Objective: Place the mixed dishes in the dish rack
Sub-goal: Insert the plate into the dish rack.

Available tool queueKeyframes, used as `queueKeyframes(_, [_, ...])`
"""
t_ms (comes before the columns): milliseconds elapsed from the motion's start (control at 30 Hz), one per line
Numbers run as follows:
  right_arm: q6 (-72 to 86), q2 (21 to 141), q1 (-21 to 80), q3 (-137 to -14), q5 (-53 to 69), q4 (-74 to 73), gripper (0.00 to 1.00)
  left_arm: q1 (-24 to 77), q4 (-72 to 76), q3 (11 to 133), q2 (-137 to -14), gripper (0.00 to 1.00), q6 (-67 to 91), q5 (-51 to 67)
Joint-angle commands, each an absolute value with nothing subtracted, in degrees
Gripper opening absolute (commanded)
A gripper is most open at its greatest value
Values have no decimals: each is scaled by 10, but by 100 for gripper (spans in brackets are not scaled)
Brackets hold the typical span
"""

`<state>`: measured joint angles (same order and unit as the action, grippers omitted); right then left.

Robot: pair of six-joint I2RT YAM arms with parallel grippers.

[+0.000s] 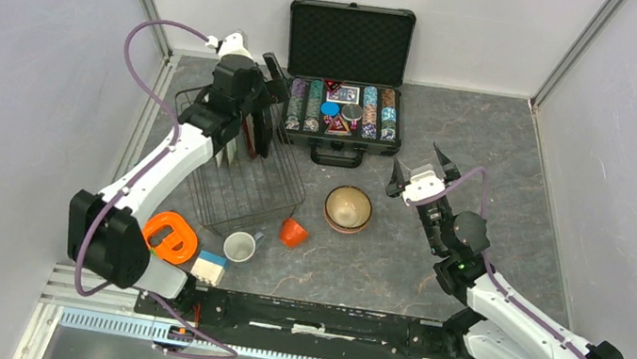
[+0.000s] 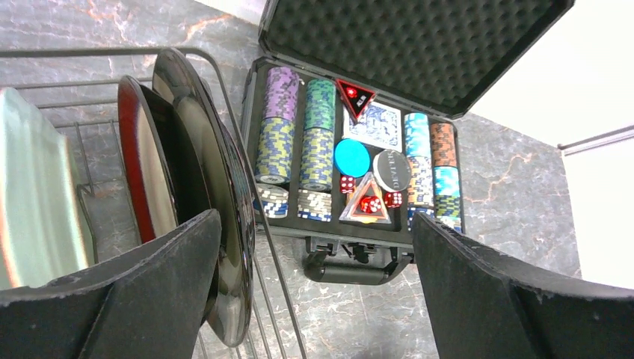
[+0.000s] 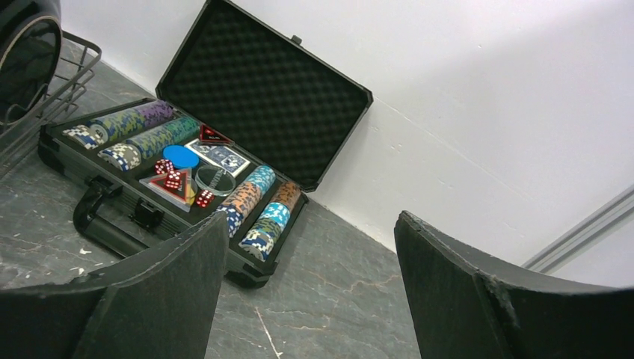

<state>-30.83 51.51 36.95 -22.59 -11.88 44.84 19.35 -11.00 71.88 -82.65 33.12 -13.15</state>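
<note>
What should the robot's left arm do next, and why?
Probably lift the left gripper straight up, clear of the dish rack. Its jaws are open and hold nothing, the plates stand upright in the rack right by it, and the tan bowl, orange cup and white cup sit on the table, not yet loaded.

We see 2 white arms, the left arm (image 1: 167,162) and the right arm (image 1: 518,316), each with bulky black joint housings and a thin purple cable (image 1: 138,43) running along it. The left gripper (image 2: 315,218) and right gripper (image 3: 310,217) have broad matte-black fingers (image 2: 142,299) with scuffed grey edges.
</note>
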Motion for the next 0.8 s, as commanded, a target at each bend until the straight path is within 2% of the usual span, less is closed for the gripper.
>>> queueKeyframes(0, [-277,507,367,-232,-103,447,86,195,-124,737,-776,100,302,-124])
queueKeyframes(300, [-211,530,367,-261,-107,425,86,196,-174,716,-704,100,279,-50])
queueKeyframes(467, [-135,569,367,-325,-127,342,86,201,-190,655,-632,98,281,18])
queueKeyframes(767, [-12,573,367,-327,-71,313,88,243,-296,572,-496,95,287,3])
